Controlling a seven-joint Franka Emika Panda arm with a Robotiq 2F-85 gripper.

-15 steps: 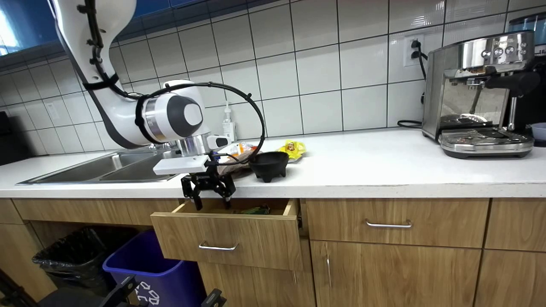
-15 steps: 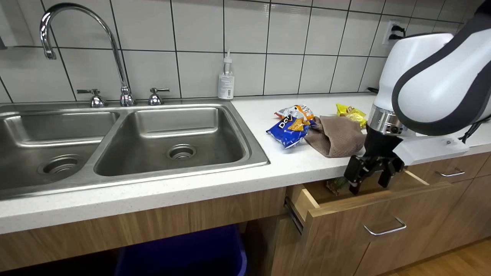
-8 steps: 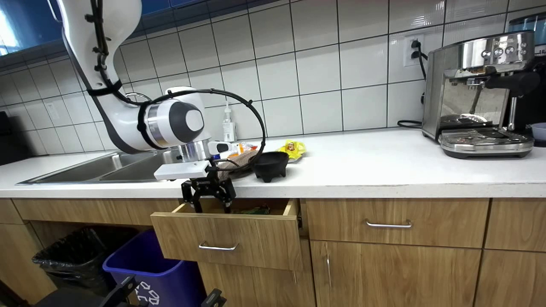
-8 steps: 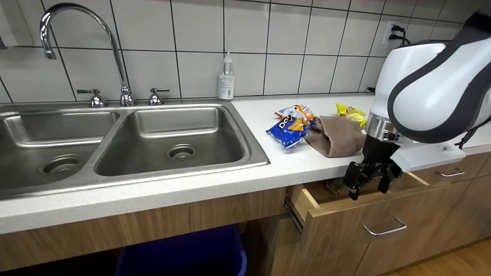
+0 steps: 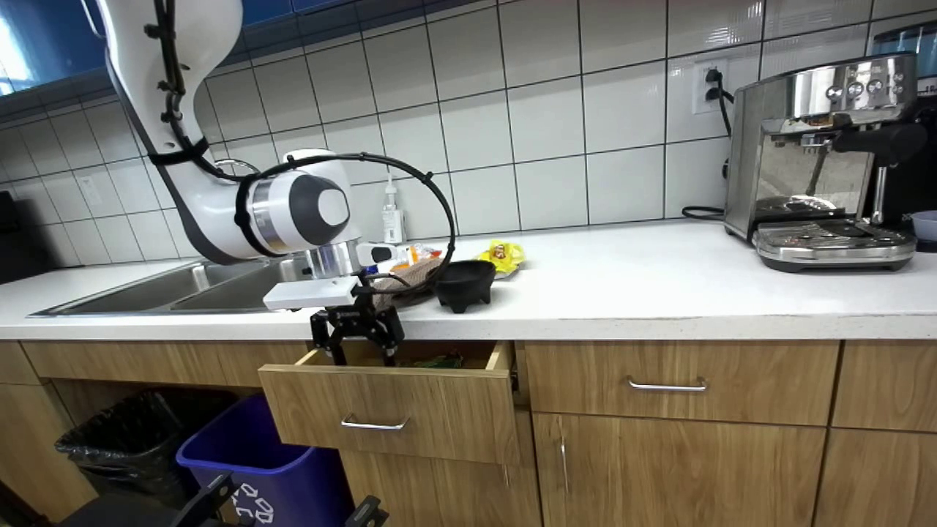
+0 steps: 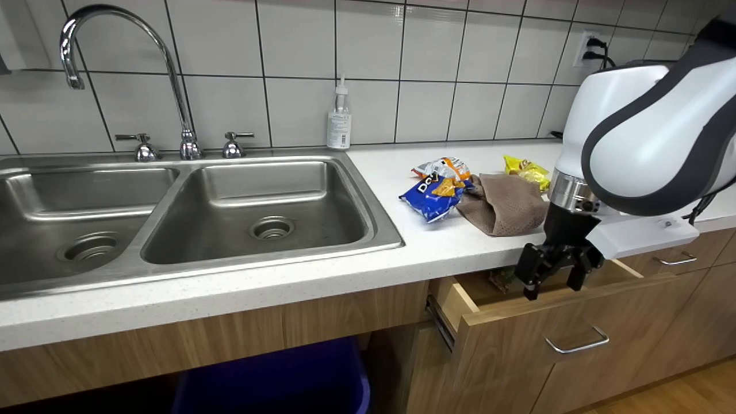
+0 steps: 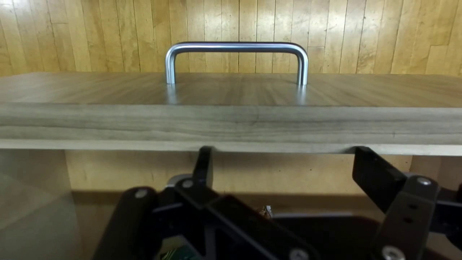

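My fingers (image 7: 373, 173) stand wide apart, gripping nothing, close to the inner front edge of the pulled-out drawer (image 5: 432, 402); contact I cannot tell remotely. Inside the drawer: green item (image 5: 443, 361). Behind and above the drawer, on the bench (image 5: 622, 282): bowl (image 5: 466, 285), cloth (image 6: 512, 204).

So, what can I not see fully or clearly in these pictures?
Green item: in an exterior view, the drawer hides its lower part; in the wrist view, gripper and bottom edge hide most.
Blue bin: in both exterior views, cut by the bottom edge.
Bottle label: in an exterior view, print too small.
Grey container: in an exterior view, cut by the right edge.
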